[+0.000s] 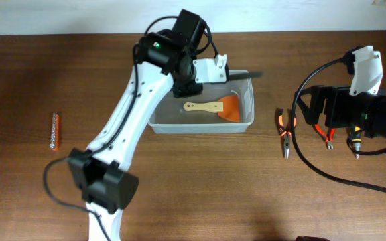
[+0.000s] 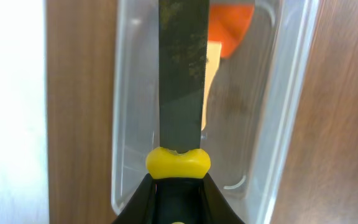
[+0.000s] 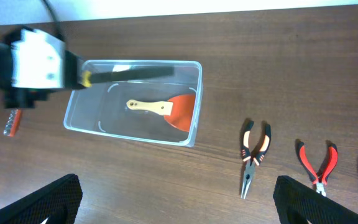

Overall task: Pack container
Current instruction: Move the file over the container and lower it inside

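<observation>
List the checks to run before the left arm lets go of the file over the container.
1. Grip: ok. The left gripper is shut on the file at its handle.
2. File above the container: ok, along its far wall.
3. File tip inside the rim: cannot tell; the overhead and right wrist views disagree.
4. Landing space: ok. The spatula lies mid-bin, off the far wall.
5. Right gripper clear: ok, open and away from the bin.
6. Packing finished: not ok; needle-nose pliers and red-handled pliers lie on the table.
</observation>
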